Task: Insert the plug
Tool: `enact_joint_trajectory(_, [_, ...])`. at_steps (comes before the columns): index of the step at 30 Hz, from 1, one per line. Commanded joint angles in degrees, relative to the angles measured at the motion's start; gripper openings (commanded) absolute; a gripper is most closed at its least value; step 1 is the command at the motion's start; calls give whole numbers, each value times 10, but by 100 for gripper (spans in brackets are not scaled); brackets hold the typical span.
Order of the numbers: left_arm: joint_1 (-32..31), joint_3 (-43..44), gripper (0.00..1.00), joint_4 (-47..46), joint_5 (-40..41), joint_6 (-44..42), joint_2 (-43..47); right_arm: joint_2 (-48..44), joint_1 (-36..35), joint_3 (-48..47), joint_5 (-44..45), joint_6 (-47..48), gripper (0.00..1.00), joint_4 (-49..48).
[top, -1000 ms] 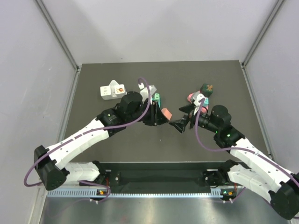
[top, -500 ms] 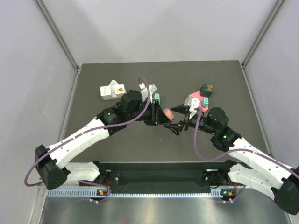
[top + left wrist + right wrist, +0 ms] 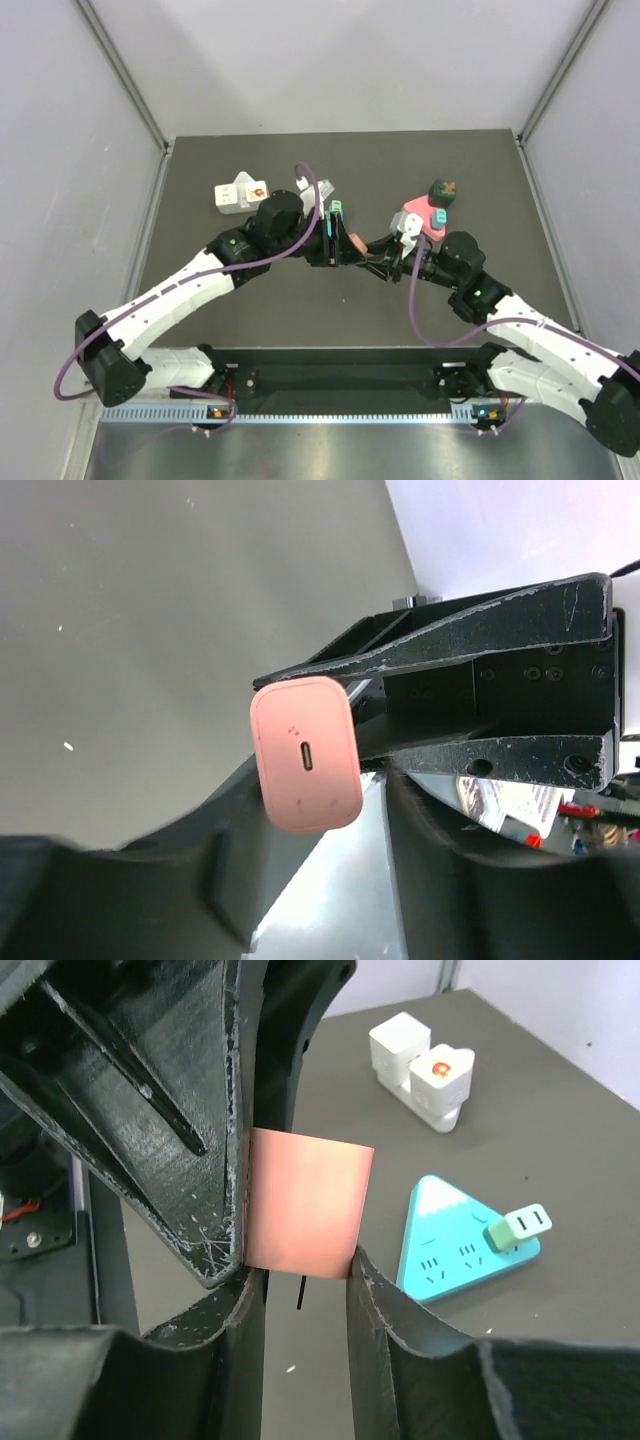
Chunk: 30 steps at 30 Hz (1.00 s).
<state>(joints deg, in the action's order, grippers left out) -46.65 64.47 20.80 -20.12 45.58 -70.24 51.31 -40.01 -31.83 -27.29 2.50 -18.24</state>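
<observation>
**Pink plug held off the surface between both sets of fingers**

The pink plug (image 3: pixel 305 752) is held above the dark surface (image 3: pixel 300 310), near its middle, where the two arms meet tip to tip. Its face with the small slot-shaped port looks straight into the left wrist camera.

The right fingers (image 3: pixel 378 262) are closed on the plug. In the right wrist view one finger presses each of two opposite sides near the plug's lower edge, with no gap on either side.

The left fingers (image 3: pixel 333 250) stand partly apart around the same plug. One lies against its side, while a strip of light shows between the plug and the other finger in the left wrist view.

Beyond the plug, a teal triangular power strip (image 3: pixel 455 1245) lies on the surface with a small green adapter (image 3: pixel 517 1228) standing in it. Farther off are two white adapters (image 3: pixel 425 1070), touching each other. A pink triangular block (image 3: pixel 412 213) and a dark green object (image 3: pixel 443 190) sit near the right arm.
</observation>
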Motion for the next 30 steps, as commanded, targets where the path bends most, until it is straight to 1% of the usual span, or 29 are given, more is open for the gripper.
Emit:
enact_joint_trajectory(1, [0,33,56,-1,-15,-13,-12,-2,-13,-18,-50,22,0,-25])
enact_joint_trajectory(5, [5,41,61,15,-22,-23,-22,-9,-13,-11,-59,20,0,-33])
enact_joint_trajectory(8, [9,50,62,36,-26,-34,-32,-13,-13,-9,-59,25,0,-27])
enact_joint_trajectory(10, [13,58,61,49,-24,-45,-36,-15,-14,-9,-61,29,0,-22])
enact_joint_trajectory(14, [17,61,54,64,-19,-52,-37,-14,-13,-6,-60,30,0,-19])
enact_joint_trajectory(16, [20,64,52,69,-18,-54,-37,-14,-13,-4,-57,30,0,-19])
enact_joint_trajectory(22, [30,72,55,88,-22,-64,-34,-9,-13,6,-54,34,0,-13])
enact_joint_trajectory(25, [31,73,53,89,-28,-60,-32,-7,-13,10,-52,31,0,-14])
enact_joint_trajectory(27, [31,71,50,88,-31,-56,-31,-5,-13,13,-49,31,0,-15])
enact_joint_trajectory(29, [31,66,44,86,-39,-55,-30,-5,-13,15,-47,30,0,-17])
enact_joint_trajectory(30, [31,65,28,85,-41,-55,-31,-4,-13,15,-47,29,0,-19])
